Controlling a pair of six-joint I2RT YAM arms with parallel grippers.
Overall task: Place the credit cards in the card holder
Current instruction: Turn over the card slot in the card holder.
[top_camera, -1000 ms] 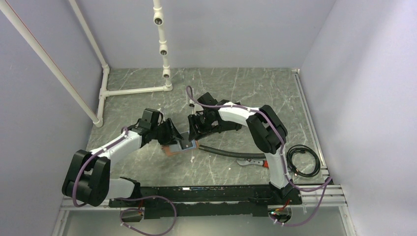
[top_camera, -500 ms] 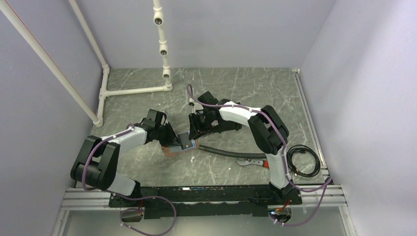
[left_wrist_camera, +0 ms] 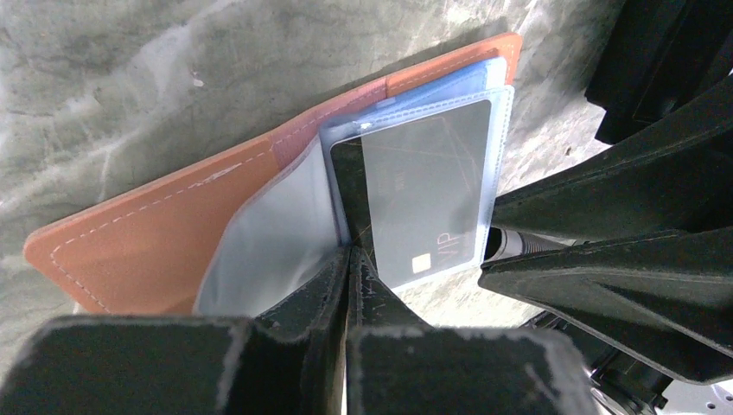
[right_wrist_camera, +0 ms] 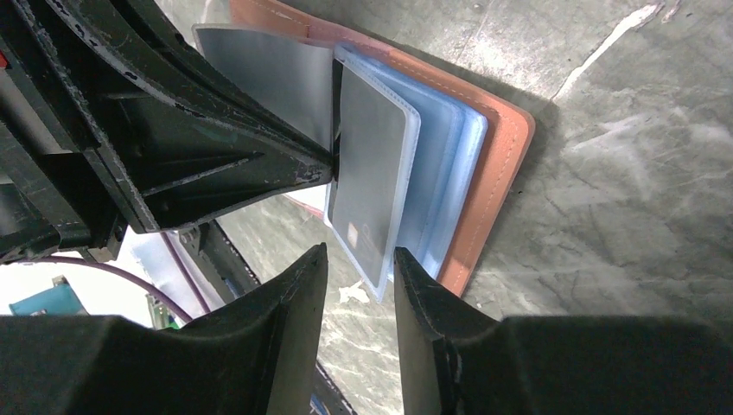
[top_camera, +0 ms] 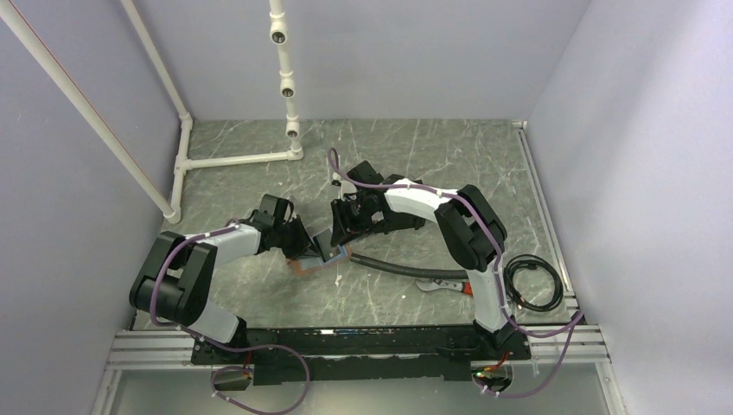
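Observation:
The tan-brown card holder point(left_wrist_camera: 156, 233) lies open on the marbled table, its clear sleeves fanned up; it also shows in the right wrist view point(right_wrist_camera: 500, 173) and the top view point(top_camera: 300, 265). A dark grey credit card point(left_wrist_camera: 423, 190) with a chip sits mostly inside one clear sleeve, also in the right wrist view point(right_wrist_camera: 367, 164). My left gripper point(left_wrist_camera: 348, 257) is shut on the card's bare edge, at the wallet's fold point(top_camera: 304, 246). My right gripper point(right_wrist_camera: 361, 258) is open, its fingertips on either side of the sleeve's lower corner. Other cards are not visible.
A black hose point(top_camera: 402, 268) runs right from the wallet. A tool with orange handles point(top_camera: 445, 285) and a coiled black cable point(top_camera: 532, 285) lie at the right. White pipes point(top_camera: 233, 160) stand at the back left. Both grippers crowd the wallet.
My left arm has drawn its elbow in toward the wallet, and the held card and sleeve have tipped up slightly. The right arm has not moved.

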